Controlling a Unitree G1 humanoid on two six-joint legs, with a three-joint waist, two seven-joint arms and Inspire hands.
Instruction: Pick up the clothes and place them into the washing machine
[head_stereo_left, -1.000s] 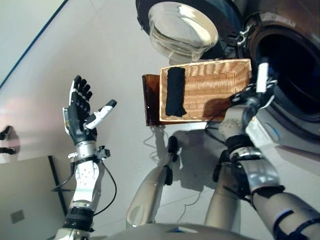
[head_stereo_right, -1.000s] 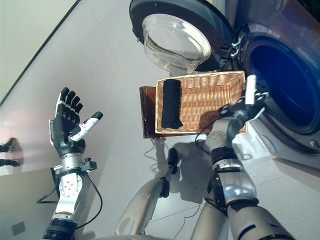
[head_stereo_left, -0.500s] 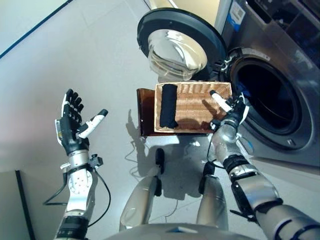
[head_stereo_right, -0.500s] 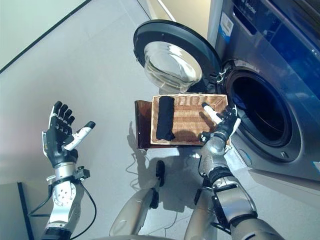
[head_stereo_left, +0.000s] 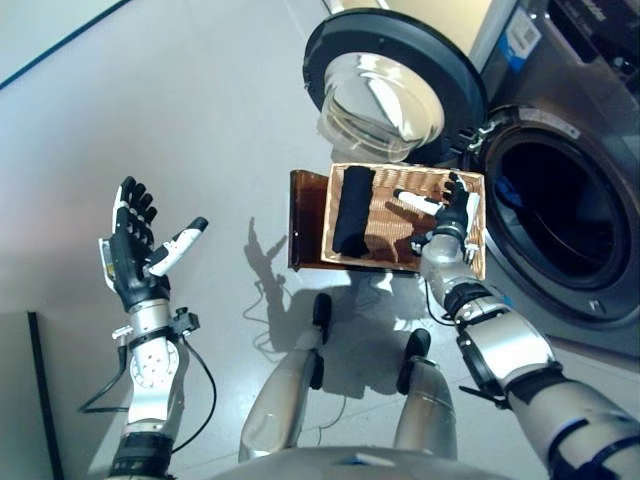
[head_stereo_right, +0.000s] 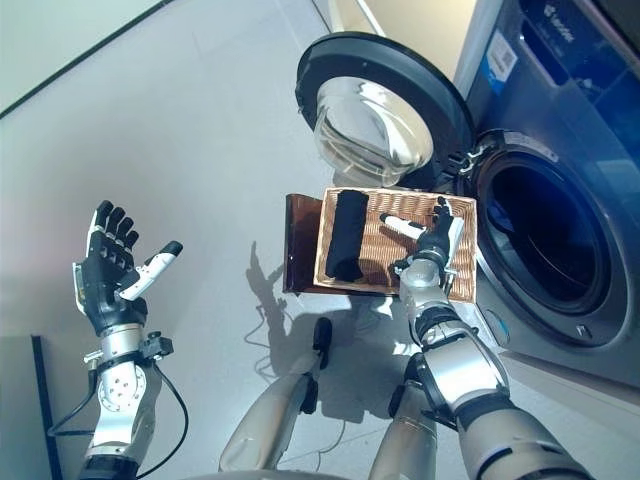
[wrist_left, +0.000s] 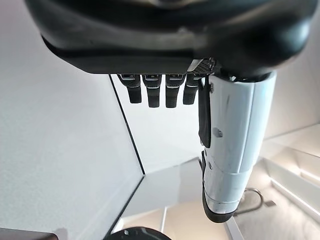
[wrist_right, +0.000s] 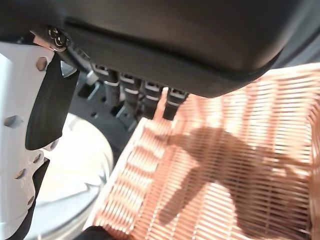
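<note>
A black rolled garment (head_stereo_left: 352, 210) lies along the left side of a wicker basket (head_stereo_left: 395, 252) on a brown stand in front of the washing machine. The machine's drum opening (head_stereo_left: 560, 220) gapes at the right, and its round glass door (head_stereo_left: 395, 70) is swung wide behind the basket. My right hand (head_stereo_left: 450, 213) hovers open over the basket's right half, a hand's width right of the garment and holding nothing. In its wrist view straight fingers (wrist_right: 145, 95) stretch above the bare weave (wrist_right: 225, 170). My left hand (head_stereo_left: 135, 255) is raised open and empty, far left.
A brown stand (head_stereo_left: 305, 220) juts out from under the basket's left side. Grey floor (head_stereo_left: 200, 120) spreads left of the basket and machine. The machine's dark front panel (head_stereo_right: 560, 90) rises at the right.
The camera has shifted. My right hand has swung left from the drum's rim to above the basket. The left hand stays raised and open.
</note>
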